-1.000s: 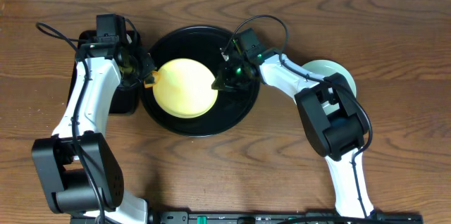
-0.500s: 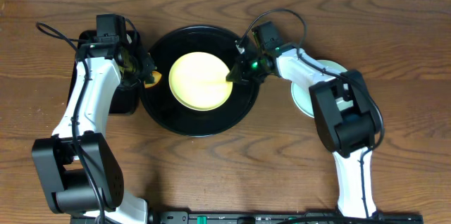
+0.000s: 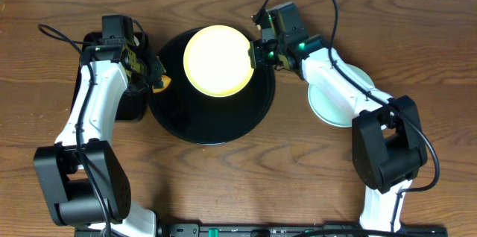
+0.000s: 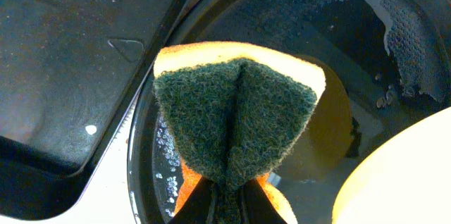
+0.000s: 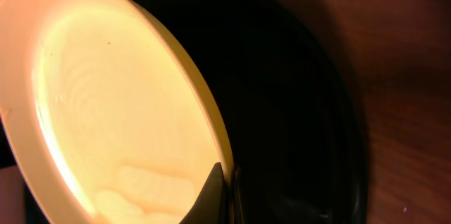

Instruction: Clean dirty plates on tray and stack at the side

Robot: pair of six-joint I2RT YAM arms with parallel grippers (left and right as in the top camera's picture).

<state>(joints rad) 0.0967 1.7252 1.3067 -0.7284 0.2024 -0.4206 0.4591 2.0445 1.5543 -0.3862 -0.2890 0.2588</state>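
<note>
One yellow plate (image 3: 217,61), rim pinched by right gripper (image 3: 256,52), above tray (image 3: 212,129) far edge | sponge (image 4: 236,111) clamped in left gripper (image 4: 224,203) | keep pinch firm, land squarely on blue-green plate (image 3: 324,110) beside tray.

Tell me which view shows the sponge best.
Left wrist: the sponge takes up the middle of the frame, its green scouring face folded over orange foam and pinched below in the jaws of the left gripper. Overhead shows only an orange sliver beside the tray. Right wrist does not show it.
</note>
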